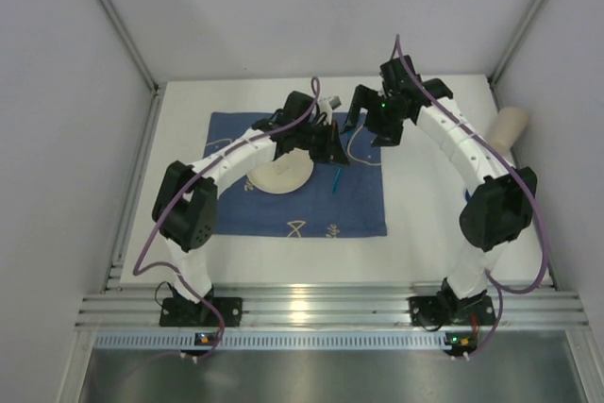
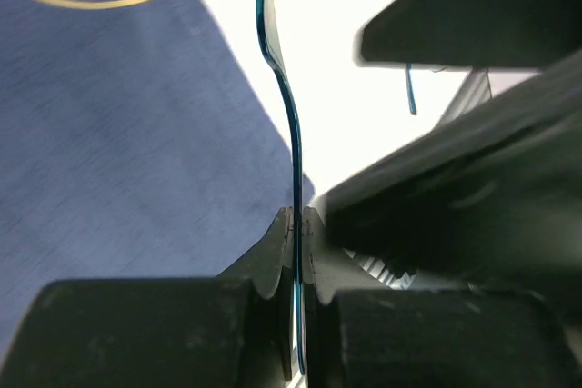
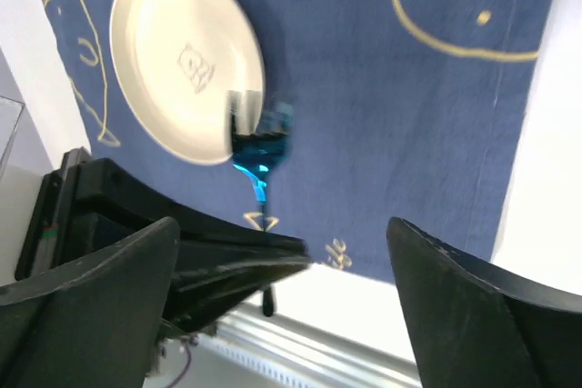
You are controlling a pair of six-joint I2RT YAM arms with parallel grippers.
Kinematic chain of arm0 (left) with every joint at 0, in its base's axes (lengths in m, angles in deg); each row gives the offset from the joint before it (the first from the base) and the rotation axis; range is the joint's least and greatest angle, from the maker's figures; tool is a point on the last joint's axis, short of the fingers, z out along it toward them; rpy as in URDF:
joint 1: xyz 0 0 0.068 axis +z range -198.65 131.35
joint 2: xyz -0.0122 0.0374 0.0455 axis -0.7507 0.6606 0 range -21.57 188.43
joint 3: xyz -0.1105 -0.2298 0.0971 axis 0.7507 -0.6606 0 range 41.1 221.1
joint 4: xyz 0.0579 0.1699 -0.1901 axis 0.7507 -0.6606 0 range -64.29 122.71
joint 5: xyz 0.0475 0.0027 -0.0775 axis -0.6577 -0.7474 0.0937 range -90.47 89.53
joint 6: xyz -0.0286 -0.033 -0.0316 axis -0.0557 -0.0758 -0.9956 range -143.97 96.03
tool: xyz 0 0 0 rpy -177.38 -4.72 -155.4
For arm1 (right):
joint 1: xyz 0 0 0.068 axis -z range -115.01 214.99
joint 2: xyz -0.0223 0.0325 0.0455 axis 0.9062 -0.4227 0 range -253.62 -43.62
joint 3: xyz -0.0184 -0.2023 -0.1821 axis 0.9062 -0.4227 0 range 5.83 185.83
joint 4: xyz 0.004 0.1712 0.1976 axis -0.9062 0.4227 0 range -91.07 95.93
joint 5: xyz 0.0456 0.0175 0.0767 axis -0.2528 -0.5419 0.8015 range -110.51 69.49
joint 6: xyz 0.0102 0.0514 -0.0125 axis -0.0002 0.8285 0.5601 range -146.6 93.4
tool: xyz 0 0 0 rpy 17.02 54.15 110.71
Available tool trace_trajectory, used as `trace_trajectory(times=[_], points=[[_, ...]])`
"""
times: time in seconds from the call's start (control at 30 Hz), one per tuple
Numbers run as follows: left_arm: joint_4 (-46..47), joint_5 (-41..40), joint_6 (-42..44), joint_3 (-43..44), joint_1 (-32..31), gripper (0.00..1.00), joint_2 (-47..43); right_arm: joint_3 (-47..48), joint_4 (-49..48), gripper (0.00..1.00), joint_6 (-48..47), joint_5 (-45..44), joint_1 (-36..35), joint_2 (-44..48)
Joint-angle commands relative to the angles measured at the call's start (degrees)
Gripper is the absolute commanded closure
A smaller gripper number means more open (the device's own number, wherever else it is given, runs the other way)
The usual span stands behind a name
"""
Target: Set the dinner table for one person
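Observation:
The white dinner table [image 1: 434, 233] carries a dark blue mat [image 1: 359, 205] with a cream plate [image 1: 283, 175] on it. My left gripper [image 1: 332, 153] is shut on a thin blue utensil [image 1: 336, 179] and holds it over the mat just right of the plate. In the left wrist view the utensil [image 2: 292, 124] shows edge-on, pinched between the closed jaws [image 2: 296, 215]. My right gripper [image 1: 373, 125] is open and empty above the mat's far right part. In its wrist view, its gripper [image 3: 282, 224] frames the plate [image 3: 186, 56] and the utensil's blurred blue head [image 3: 262, 147].
A beige cup [image 1: 510, 129] lies at the table's right edge. A ribbed aluminium rail [image 1: 330, 304] runs along the near edge. Grey walls enclose three sides.

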Motion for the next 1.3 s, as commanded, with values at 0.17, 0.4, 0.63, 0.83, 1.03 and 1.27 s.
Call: trace_trajectory(times=[0.17,0.4,0.63,0.83,1.03,1.27], points=[[-6.74,-3.62,6.89,-8.68,13.65,1.00,-12.80,3.51,-2.08,0.00,-2.78,5.80,5.79,3.33],[-18.80,-6.55,21.90,-13.78,31.04,1.00,-17.21,-9.56,-3.57,0.00,-3.40,6.68,8.79,8.34],[-20.12,-14.36,23.25,-14.31,34.41,1.00,-12.74,-14.60,-3.23,0.03,-3.57,7.65,9.23,10.11],[-16.97,-12.70,25.18,-17.73,35.20,1.00,-9.65,-12.32,-0.59,0.03,-5.24,7.03,10.37,9.05],[-11.96,-5.77,25.54,-21.69,38.36,1.00,-6.49,-11.61,1.08,0.04,-6.47,7.65,11.42,8.70],[-8.18,-6.11,26.06,-23.97,38.63,0.97,-2.01,-11.26,2.40,0.05,-7.61,7.74,11.95,8.00]])
